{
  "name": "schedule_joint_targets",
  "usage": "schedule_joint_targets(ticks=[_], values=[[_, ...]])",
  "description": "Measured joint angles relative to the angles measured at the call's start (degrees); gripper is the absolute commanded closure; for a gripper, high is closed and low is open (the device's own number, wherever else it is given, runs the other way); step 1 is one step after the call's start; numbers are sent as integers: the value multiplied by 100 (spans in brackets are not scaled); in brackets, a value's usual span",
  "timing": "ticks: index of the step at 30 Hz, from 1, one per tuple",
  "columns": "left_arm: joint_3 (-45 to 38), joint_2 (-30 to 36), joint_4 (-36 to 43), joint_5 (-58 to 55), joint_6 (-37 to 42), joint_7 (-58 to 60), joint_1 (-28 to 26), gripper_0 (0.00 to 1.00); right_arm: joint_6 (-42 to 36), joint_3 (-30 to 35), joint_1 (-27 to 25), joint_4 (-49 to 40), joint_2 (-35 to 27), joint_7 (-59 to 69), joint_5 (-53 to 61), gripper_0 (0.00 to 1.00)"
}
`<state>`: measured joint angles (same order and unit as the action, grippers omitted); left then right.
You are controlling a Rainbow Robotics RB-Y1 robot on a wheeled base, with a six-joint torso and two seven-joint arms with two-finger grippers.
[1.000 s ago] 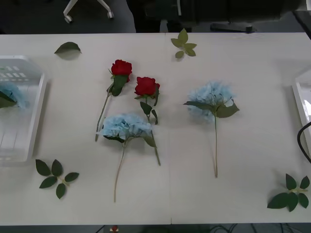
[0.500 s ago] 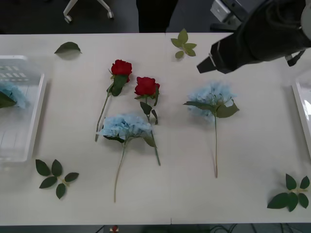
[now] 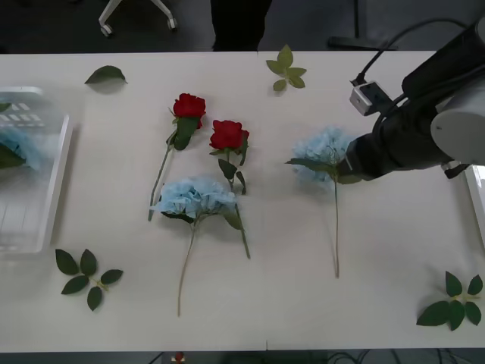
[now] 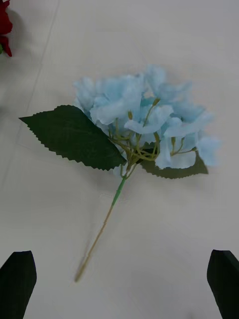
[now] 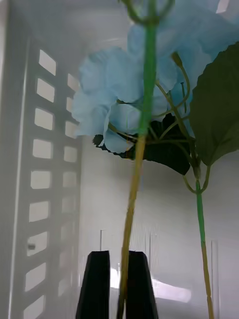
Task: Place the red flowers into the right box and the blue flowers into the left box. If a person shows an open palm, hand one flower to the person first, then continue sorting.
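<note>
Right claw (image 4: 119, 284) has swung in from upper right, fingers spread, over a blue flower (image 3: 327, 155) at desk (image 3: 394, 265) centre-right; pickup likely next. Left claw (image 5: 119, 284) clenched on another blue stem (image 5: 134, 199), seemingly inside left box (image 3: 53, 189).

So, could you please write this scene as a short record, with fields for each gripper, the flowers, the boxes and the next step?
right gripper: open, hovering over the right-hand blue flower on the table
left gripper: shut on the stem of a blue flower, inside the left box
red flowers: two on the table
other blue flower: on the table near the middle
right box: only its edge visible
loose leaf sprigs: scattered on the table
likely next step: right gripper lowers onto the blue flower
</note>
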<state>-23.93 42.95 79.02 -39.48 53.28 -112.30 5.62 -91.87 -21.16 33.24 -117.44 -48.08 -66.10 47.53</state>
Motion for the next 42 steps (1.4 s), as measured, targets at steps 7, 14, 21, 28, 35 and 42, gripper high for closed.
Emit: schedule_joint_targets(ticks=[7,14,21,28,35,42], values=[[-58,1,88,-113,447,-70,55,11,456,-414,-353,28,1,374,-534,0],[-753,8,1259,-277,2685,-76,434,11,972,-1030,-351,347,41,755,-730,0],[-450,79,2205,-814,3714,163,1273,0,1262,-1059,-350,936,526,755,-948,0],[1360,-278,2216,-656,2729,1315,2082,0,1485,-1059,-350,1370,845,754,-1176,0],[2706,-1209,2023,474,1639,1810,2281,0,1632,-1060,-350,1574,862,754,-1411,0],[3513,-1710,1120,1127,490,1976,2281,0,1738,-1060,-350,1889,877,753,-1480,0]])
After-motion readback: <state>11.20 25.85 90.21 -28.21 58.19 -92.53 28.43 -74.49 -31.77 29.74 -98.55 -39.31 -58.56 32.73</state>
